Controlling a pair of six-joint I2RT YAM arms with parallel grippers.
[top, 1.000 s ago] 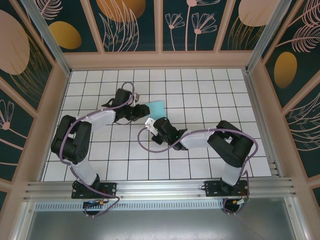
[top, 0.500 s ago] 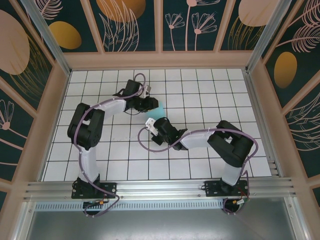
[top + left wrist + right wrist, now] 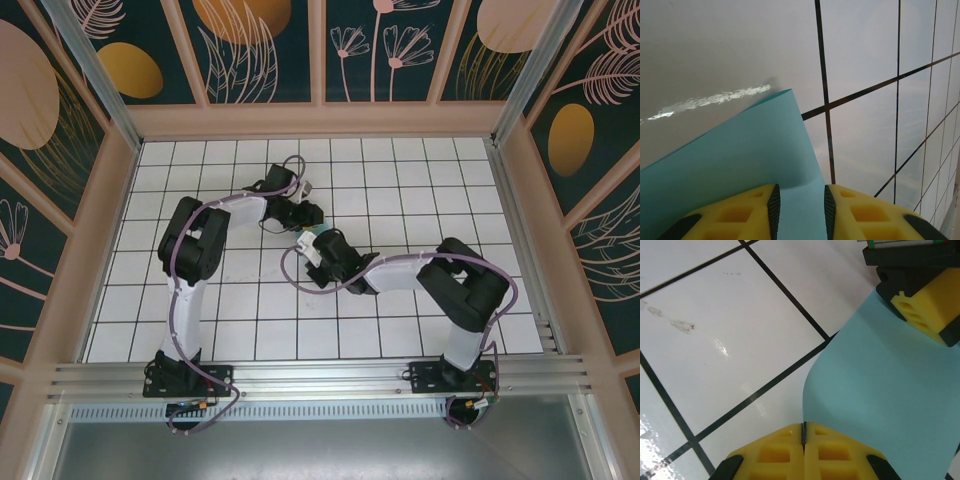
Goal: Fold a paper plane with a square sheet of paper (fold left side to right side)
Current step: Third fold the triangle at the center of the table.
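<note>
The square sheet of paper [image 3: 740, 150] is turquoise and lies on the white grid table, one side curling upward. In the top view only a sliver of the sheet [image 3: 317, 231] shows between the two arms. My left gripper [image 3: 801, 192] is open, its yellow fingers standing apart with the paper in the gap. My right gripper [image 3: 804, 426] is shut, and the sheet's [image 3: 890, 390] curved edge runs into the seam between its fingers. One left finger [image 3: 920, 315] rests at the sheet's far side. From above, the left gripper [image 3: 303, 213] and right gripper [image 3: 323, 242] nearly meet.
The white tiled table [image 3: 420, 190] is walled by wooden panels on three sides. An aluminium rail [image 3: 320, 375] runs along the near edge by the arm bases. A lilac cable [image 3: 290, 285] loops beside the right wrist.
My left arm has swung right and over the sheet, its jaws narrowing. The right gripper has barely moved. The sheet is now mostly covered from above.
</note>
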